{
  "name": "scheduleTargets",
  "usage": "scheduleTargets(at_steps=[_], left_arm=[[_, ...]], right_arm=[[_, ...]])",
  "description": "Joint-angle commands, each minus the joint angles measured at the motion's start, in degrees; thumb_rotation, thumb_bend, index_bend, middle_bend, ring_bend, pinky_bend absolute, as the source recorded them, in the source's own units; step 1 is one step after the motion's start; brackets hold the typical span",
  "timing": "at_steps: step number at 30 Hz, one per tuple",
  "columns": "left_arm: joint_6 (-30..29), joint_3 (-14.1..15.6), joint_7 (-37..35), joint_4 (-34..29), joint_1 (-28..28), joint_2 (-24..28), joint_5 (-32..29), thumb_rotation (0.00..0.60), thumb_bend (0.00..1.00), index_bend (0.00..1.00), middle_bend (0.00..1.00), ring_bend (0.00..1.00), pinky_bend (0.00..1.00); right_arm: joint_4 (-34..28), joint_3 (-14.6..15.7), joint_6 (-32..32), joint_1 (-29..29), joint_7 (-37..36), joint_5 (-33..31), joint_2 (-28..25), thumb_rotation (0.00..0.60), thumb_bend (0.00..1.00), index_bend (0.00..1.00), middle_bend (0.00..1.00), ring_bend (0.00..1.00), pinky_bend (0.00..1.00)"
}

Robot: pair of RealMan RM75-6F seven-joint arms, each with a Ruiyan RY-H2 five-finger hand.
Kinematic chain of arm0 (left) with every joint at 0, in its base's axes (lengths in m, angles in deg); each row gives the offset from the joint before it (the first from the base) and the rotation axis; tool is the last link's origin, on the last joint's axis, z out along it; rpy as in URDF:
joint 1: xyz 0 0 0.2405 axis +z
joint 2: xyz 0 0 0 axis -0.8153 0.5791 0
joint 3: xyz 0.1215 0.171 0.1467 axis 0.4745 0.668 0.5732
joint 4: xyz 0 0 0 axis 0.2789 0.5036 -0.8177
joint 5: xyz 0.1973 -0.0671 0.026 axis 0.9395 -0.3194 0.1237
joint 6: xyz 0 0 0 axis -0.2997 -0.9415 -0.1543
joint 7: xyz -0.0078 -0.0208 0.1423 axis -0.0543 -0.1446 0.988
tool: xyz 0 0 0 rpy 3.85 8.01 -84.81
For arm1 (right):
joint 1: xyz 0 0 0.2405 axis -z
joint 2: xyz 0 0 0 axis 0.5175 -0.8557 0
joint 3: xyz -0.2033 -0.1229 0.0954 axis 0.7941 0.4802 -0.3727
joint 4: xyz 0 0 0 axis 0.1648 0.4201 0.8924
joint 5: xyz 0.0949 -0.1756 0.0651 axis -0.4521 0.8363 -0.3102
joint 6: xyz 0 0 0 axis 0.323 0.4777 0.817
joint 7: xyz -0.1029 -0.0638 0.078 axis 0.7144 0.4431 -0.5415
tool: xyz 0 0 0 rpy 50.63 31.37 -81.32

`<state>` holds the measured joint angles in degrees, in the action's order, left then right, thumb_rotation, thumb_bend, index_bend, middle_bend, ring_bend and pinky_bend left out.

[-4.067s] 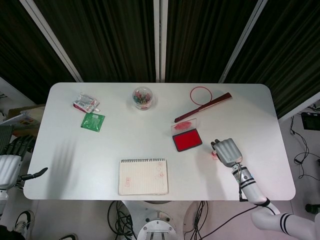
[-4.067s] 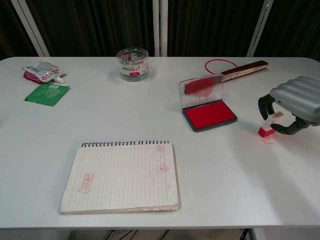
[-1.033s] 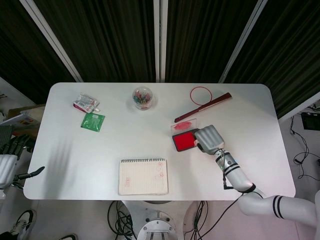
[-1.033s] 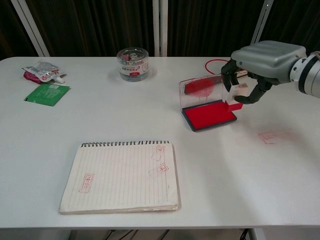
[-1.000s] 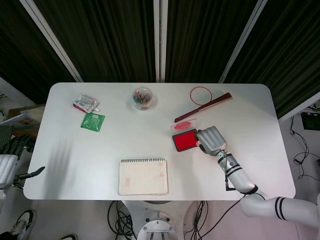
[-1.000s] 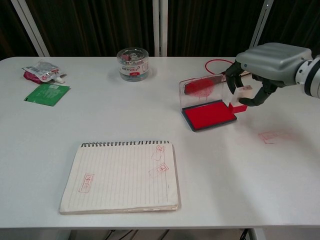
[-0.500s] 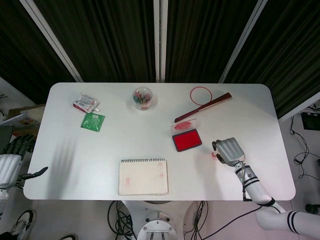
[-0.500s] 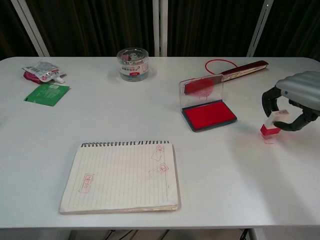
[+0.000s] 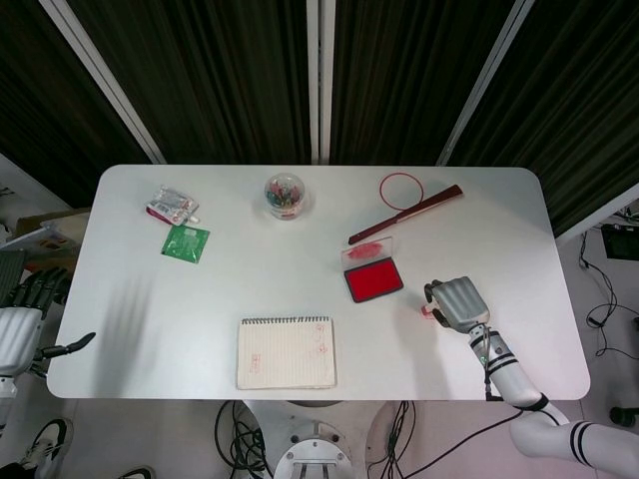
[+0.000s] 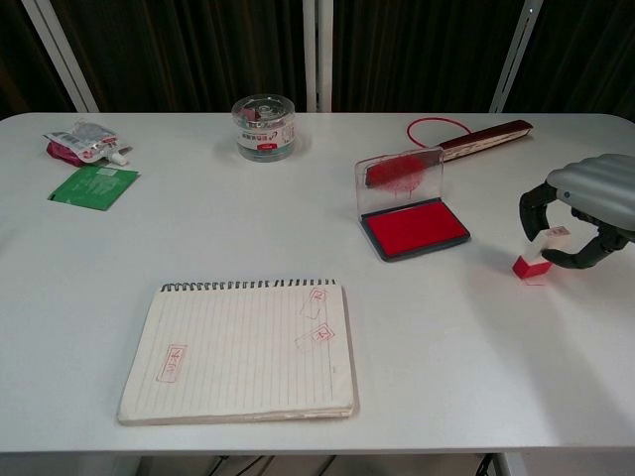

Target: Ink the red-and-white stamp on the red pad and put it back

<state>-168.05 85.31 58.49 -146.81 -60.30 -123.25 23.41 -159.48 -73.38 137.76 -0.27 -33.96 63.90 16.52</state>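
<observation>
Table [image 10: 198,228]: broad, white, smooth matt top with rounded corners, bearing all that follows; places are given from the red ink pad. Spiral notebook [image 10: 243,347]: ruled cream pages, wire binding along the far edge, several faint red stamp marks on the sheet; it lies nearer the front edge than the pad and to its left. Right hand [image 10: 585,208]: grey ribbed shell with dark curved fingers [image 10: 533,208], poised to the right of the pad; the fingers arch down on either side of the stamp, gripping it between their tips. Left hand [image 9: 25,319]: grey, off the table's left side, far from the pad, fingers loosely spread and holding nothing. Red ink pad [image 10: 415,227]: shallow dark tray filled with flat red felt, its clear lid [image 10: 399,175] standing upright at the back, smeared red. Long dark-red stick [image 10: 486,138], glossy, behind the pad to the right, with a thin red loop [image 10: 437,127] of cord at its end. Clear round tub [image 10: 265,127] of mixed small items, behind and left. Green flat sachet [image 10: 95,185] and a crinkled packet [image 10: 84,142], far left. Red-and-white stamp [image 10: 537,256]: small block, white upper part on a red base, held tilted right of the pad, between the right hand's fingertips.
</observation>
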Motion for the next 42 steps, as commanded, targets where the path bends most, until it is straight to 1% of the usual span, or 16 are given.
scheduleTargets(at_steps=[1,9,14,22,32,37,40,42], left_arm=[[-0.1,0.0,-0.1,0.0,0.1,0.0,0.0,0.267,0.09,0.02,0.08,0.08,0.19],[-0.1,0.1,-0.3,0.3,0.2,-0.1,-0.1,0.269,0.09,0.02,0.08,0.08,0.19],[0.0,0.0,-0.3,0.3,0.1,0.0,-0.1,0.268,0.09,0.02,0.08,0.08,0.19],[0.3,0.1,-0.3,0.2,0.1,0.1,-0.3,0.276,0.09,0.02,0.08,0.08,0.19],[0.2,0.1,-0.6,0.4,0.2,0.0,-0.3,0.275,0.09,0.02,0.08,0.08,0.19],[0.1,0.1,-0.8,0.6,0.2,0.0,-0.2,0.28,0.09,0.02,0.08,0.08,0.19],[0.1,0.1,-0.8,0.6,0.1,0.0,-0.2,0.28,0.09,0.02,0.08,0.08,0.19],[0.2,0.1,-0.8,0.6,0.1,0.0,-0.2,0.277,0.09,0.02,0.08,0.08,0.19]], right_arm=[[-0.1,-0.2,-0.3,0.1,0.1,0.0,-0.1,0.6,0.35,0.53,0.46,0.97,1.0],[-0.3,-0.7,-0.9,0.5,0.6,0.3,-0.1,0.6,0.35,0.53,0.45,0.97,1.0],[-0.4,-0.9,-1.5,0.5,1.0,0.3,-0.1,0.6,0.35,0.51,0.43,0.97,1.0],[-0.4,-1.3,-2.0,0.6,1.1,0.5,-0.1,0.6,0.35,0.49,0.39,0.97,1.0],[-0.7,-1.6,-2.8,0.6,1.7,0.6,-0.3,0.6,0.35,0.46,0.37,0.97,1.0],[-1.2,-1.7,-3.1,0.7,1.9,0.7,-0.6,0.6,0.35,0.43,0.36,0.97,1.0],[-1.7,-1.6,-3.2,0.7,2.2,0.7,-1.0,0.6,0.35,0.4,0.36,0.97,1.0],[-2.0,-1.5,-3.4,0.7,2.4,0.7,-1.3,0.6,0.34,0.35,0.35,0.97,1.0]])
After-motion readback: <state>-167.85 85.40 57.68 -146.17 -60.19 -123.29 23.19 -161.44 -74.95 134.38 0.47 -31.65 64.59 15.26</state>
